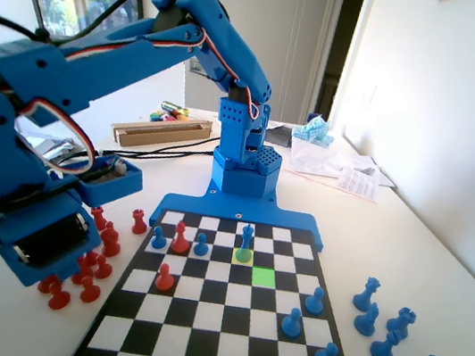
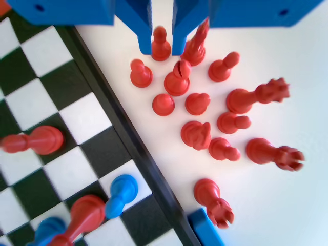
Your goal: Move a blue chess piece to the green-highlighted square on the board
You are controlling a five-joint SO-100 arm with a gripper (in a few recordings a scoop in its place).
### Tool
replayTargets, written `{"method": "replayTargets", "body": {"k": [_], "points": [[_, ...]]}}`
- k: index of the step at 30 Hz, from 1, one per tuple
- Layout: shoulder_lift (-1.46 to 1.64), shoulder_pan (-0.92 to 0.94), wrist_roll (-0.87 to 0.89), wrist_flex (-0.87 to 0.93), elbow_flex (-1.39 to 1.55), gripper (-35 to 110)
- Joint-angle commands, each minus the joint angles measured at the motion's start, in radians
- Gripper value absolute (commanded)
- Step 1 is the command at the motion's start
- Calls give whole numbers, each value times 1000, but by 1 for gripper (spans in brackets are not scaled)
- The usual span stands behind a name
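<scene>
The blue chess piece (image 1: 247,239), slender with a pointed top, stands on a pale yellow-green square near the far end of the board (image 1: 241,215). The green-highlighted square (image 1: 263,277) lies one square nearer and one to the right of it, with nothing on it. My gripper (image 1: 41,266) hangs off the board's left side, above a cluster of red pieces. In the wrist view the gripper (image 2: 162,50) is nearly shut, its jaws either side of a red pawn (image 2: 161,43) on the table below. The board's dark edge (image 2: 128,138) runs diagonally there.
Several red pieces (image 2: 197,102) stand on the table left of the board (image 1: 97,255). Several blue pieces (image 1: 391,347) stand off its right side. Red pieces (image 1: 180,239) and blue pawns (image 1: 291,322) stand on the board. A cardboard box (image 1: 159,132) lies behind.
</scene>
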Motion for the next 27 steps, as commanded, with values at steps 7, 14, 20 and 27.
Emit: {"method": "replayTargets", "body": {"k": [7,14,20,27], "points": [[328,-61,40,140,-71,9],[650,-209,80,112,267,9],[916,-364,120,8,634,11],[1077,-518,179,-55,907,11]]}}
